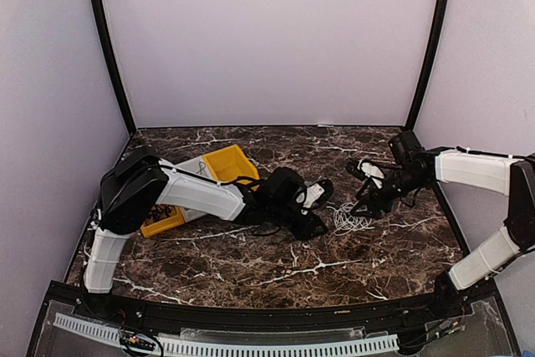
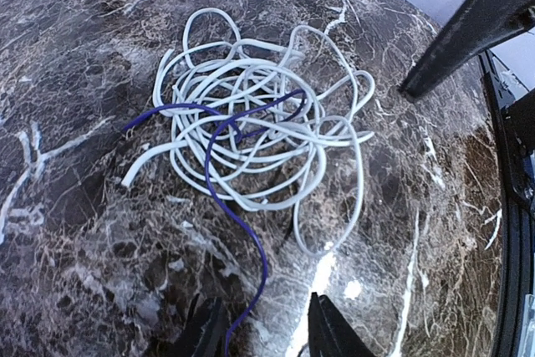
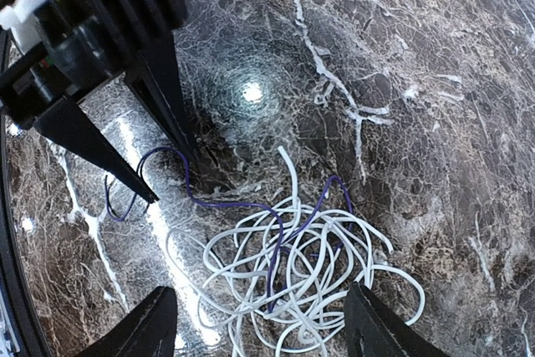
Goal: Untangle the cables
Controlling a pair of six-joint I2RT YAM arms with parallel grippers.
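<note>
The top view looks down from above and behind the arm bases (image 1: 99, 286) toward the far wall (image 1: 267, 39), holding the whole surface (image 1: 251, 265) at a distance. The left wrist view, low and close, faces the right claw (image 2: 330, 39); the right wrist view, equally close, faces back at the left claw (image 3: 174, 180). All three share the cables (image 1: 349, 221).

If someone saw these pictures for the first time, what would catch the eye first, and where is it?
A tangle of white cable lies in loose loops on the dark marble table, between the two grippers. One purple cable threads through it and runs out between the open fingers of the left gripper, while the right gripper hangs open close to the tangle. A yellow bin stands at the table's left side.
</note>
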